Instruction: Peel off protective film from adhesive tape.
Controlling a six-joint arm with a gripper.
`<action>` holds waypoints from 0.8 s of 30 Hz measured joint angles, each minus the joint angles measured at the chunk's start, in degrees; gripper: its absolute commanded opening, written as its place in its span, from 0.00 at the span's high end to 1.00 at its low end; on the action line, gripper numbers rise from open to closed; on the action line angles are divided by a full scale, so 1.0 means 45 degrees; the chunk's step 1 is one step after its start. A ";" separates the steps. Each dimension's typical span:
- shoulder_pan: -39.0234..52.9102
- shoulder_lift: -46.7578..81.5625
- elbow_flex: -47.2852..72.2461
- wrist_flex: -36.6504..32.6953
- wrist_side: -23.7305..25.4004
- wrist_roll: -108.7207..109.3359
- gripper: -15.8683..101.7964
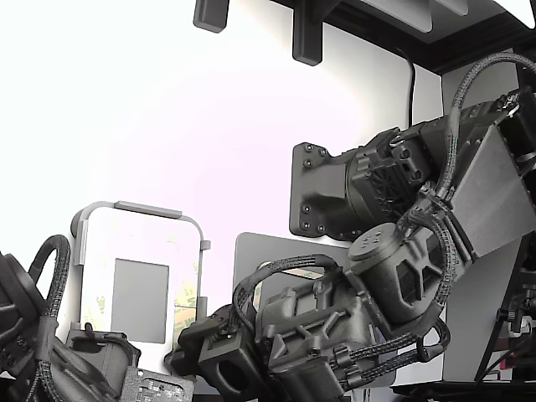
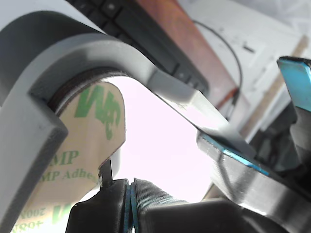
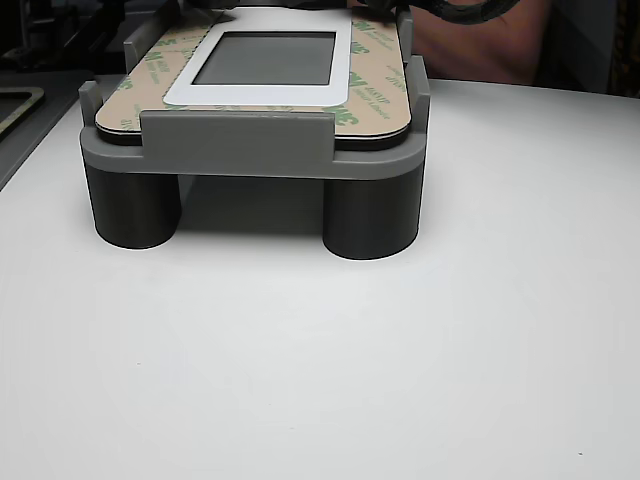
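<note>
Exterior view: two dark arms crowd the lower frame. A grey fixture [image 1: 138, 276] stands behind them, holding a panel with a pale border flecked green and a grey rectangle [image 1: 140, 300] in its middle. The near arm's wrist reaches toward the fixture's lower corner on the exterior view's right. The gripper itself is masked by arm housings here; jaw state unreadable in this view.

Wrist view: very close. The protective film [image 2: 80, 160], tan-yellow with green lettering, sits under the curved grey rim of the fixture [image 2: 29, 131]. The gripper [image 2: 130, 196] has two dark ribbed pads pressed face to face with a blue sliver between them. A thin dark tab [image 2: 106, 171] at the film's edge rises just beside that seam. Jaws read as closed; whether they pinch the film's edge I cannot tell. The film lies to the left and upper left of the pads, touching or nearly so.

Other view: the fixture stands on round legs on the white tabletop [image 3: 320, 380]. The film border runs as a ring around a white frame [image 3: 260, 95] and grey window. Long axis runs away from this camera. Dark arm parts sit at the far end, so the peel likely starts there.
</note>
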State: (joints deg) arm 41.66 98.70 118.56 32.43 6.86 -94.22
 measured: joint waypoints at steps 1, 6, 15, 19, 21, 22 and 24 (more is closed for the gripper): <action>0.0000 0.0039 0.0059 -0.0020 0.0000 0.0020 0.95; 0.0039 0.0156 0.0332 -0.0215 0.0020 -0.0039 0.95; 0.0039 0.0254 0.0742 -0.0625 0.0078 -0.0312 0.95; 0.0039 0.0254 0.0781 -0.0703 0.0098 -0.0430 0.95; 0.0039 0.0254 0.0801 -0.0762 0.0078 -0.0469 0.95; 0.0039 0.0254 0.0801 -0.0781 0.0078 -0.0469 0.95; 0.0020 0.0254 0.0801 -0.0781 0.0039 -0.0508 0.95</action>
State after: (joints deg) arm 41.75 99.84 122.17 28.92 7.03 -96.50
